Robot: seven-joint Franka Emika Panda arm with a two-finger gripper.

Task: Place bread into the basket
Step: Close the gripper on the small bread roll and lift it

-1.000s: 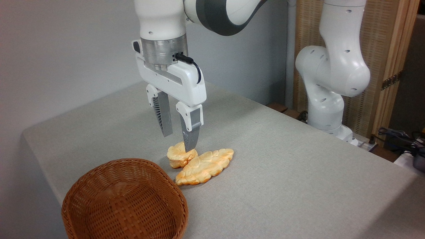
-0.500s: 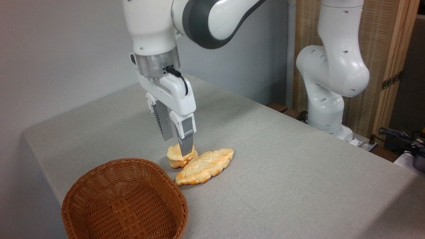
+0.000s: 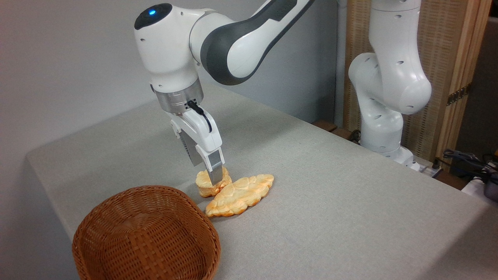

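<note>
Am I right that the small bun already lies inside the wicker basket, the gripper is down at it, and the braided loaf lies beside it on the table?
Not quite. The camera view shows the small bun on the table, outside the wicker basket, which holds nothing. The rest stands: the gripper is down at the bun, and the braided loaf lies beside it on the table.

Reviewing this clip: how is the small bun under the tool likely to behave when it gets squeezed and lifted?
The bread looks chunky and rounded with a lumpy top, so it probably holds its shape rather than flopping. It seems small next to the tool, so likely light. It appears to touch the braided loaf, so lifting may nudge that loaf. Its rounded sides might slip if gripped off-centre.
</note>
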